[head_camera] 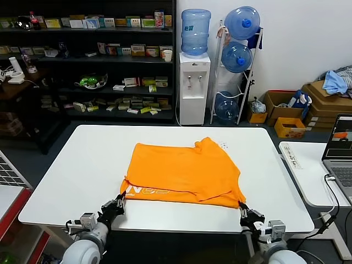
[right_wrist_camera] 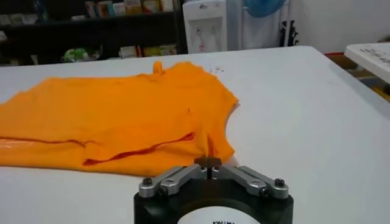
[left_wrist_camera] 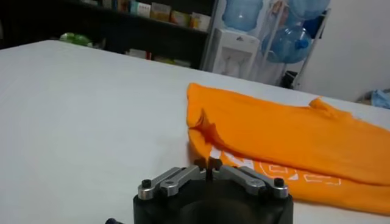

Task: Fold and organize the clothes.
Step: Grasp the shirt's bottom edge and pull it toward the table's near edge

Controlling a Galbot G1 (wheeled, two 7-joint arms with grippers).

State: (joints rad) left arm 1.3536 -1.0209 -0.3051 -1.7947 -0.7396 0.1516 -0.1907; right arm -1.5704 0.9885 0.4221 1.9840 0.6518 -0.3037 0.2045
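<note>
The clothes are one bright orange T-shirt (head_camera: 184, 170), lying folded in the middle of the white table (head_camera: 93, 159) with white lettering showing along its near edge. My left gripper (head_camera: 119, 202) is at the shirt's near left corner. In the left wrist view the left gripper (left_wrist_camera: 208, 163) is shut, with the edge of the shirt (left_wrist_camera: 292, 137) pinched at its tips. My right gripper (head_camera: 242, 209) is at the near right corner. The right wrist view shows the right gripper (right_wrist_camera: 209, 162) shut on a raised ridge of the shirt (right_wrist_camera: 122, 115).
Both grippers sit just inside the table's front edge. A second white table with a laptop (head_camera: 341, 148) stands to the right. Beyond the table are dark shelves (head_camera: 110, 55), a water dispenser (head_camera: 194, 88) and cardboard boxes with a blue cloth (head_camera: 333, 82).
</note>
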